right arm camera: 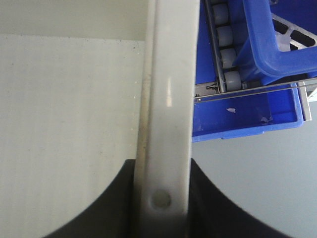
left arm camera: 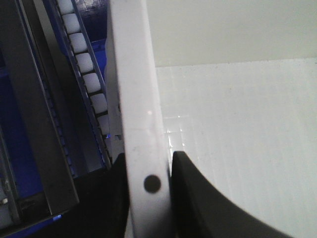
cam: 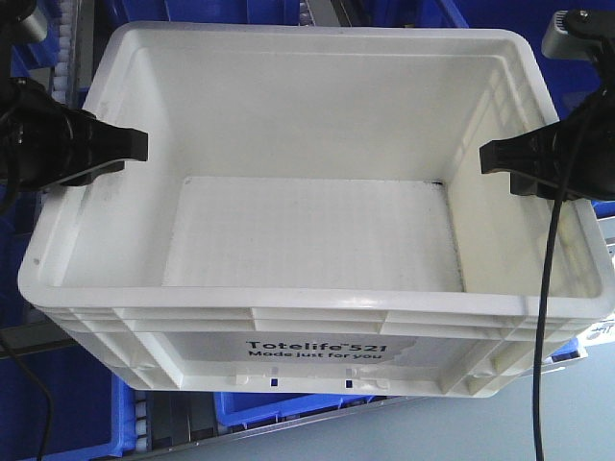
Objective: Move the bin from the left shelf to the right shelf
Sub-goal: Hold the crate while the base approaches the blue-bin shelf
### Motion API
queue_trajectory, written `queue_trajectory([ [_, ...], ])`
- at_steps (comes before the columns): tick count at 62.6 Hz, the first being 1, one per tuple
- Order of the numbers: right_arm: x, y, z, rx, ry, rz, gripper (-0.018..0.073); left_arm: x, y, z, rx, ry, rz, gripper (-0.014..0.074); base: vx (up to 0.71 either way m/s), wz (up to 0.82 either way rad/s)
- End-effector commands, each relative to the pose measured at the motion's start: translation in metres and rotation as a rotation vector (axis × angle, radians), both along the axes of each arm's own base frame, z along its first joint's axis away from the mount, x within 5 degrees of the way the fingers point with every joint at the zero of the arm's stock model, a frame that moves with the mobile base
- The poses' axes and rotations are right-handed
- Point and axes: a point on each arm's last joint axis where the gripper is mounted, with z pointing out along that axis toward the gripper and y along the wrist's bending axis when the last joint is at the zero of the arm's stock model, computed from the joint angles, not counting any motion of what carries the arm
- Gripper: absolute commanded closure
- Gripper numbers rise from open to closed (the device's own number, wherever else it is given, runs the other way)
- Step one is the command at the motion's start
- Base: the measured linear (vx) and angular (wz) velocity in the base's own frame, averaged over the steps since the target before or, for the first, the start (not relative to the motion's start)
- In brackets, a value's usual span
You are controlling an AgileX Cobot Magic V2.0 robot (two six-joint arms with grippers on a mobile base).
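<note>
Evidently mid-transfer: your left gripper (cam: 117, 146) and right gripper (cam: 502, 158) are each clenched on an opposite side rim of the large rectangular white plastic bin (cam: 317, 300), which is apparently lifted between the 2 arms above smaller blue plastic bins (cam: 288, 411). The grasp looks done. What remains is carrying it over and setting it on the right shelf.

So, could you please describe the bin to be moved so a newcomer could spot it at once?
Look at the middle of the front view, between the left gripper and the right gripper, each clamped on a side rim. The bin is the large open white tote. Unlike the smaller blue bins around it, it bears black "Totelife 521" print.
</note>
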Motion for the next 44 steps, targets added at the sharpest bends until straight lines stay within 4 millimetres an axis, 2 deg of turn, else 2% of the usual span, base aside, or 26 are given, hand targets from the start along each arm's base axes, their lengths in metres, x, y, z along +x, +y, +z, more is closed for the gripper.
queue_trajectory([
  [1, 0.0018, -0.0084, 0.0265, -0.04, -0.187, 0.008, 0.0564, -0.003, 0.0039, 0.0274, -0.01, -0.174, -0.02, 0.0603, 0.06, 0.09],
  [44, 0.0018, -0.0084, 0.0265, -0.04, -0.187, 0.008, 0.0564, -0.003, 0.0039, 0.0274, -0.01, -0.174, -0.02, 0.0603, 0.07, 0.11],
])
